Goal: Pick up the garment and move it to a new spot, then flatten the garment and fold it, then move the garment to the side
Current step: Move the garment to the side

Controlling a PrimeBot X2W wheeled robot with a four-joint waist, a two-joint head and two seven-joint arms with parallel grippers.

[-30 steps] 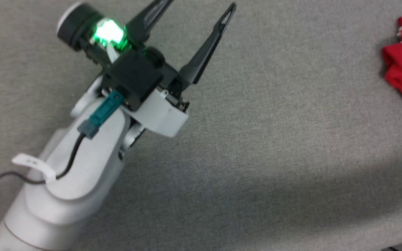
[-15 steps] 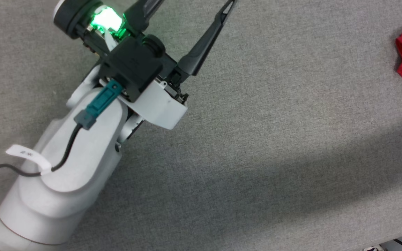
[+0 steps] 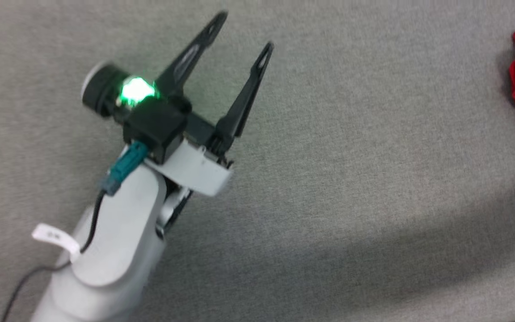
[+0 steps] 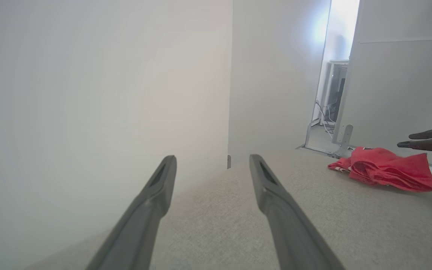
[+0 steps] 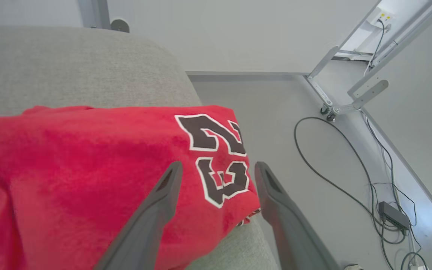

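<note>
The red soft-fabric jersey with a black 23 (image 5: 88, 157) is lying bunched up at the right corner of the grey fabric surface (image 3: 351, 179). The right gripper (image 5: 219, 167) is over the number, fingers spread, holding nothing. The left gripper (image 3: 244, 32) is also spread wide and well apart from the jersey.

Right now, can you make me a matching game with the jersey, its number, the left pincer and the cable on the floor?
Column one:
1. jersey
2. number 23
3. left pincer
4. cable

Column two:
A. black with a white outline
B. thin, dark and looping
C. red
D. open, holding nothing

Pairs: 1-C, 2-A, 3-D, 4-B
</note>
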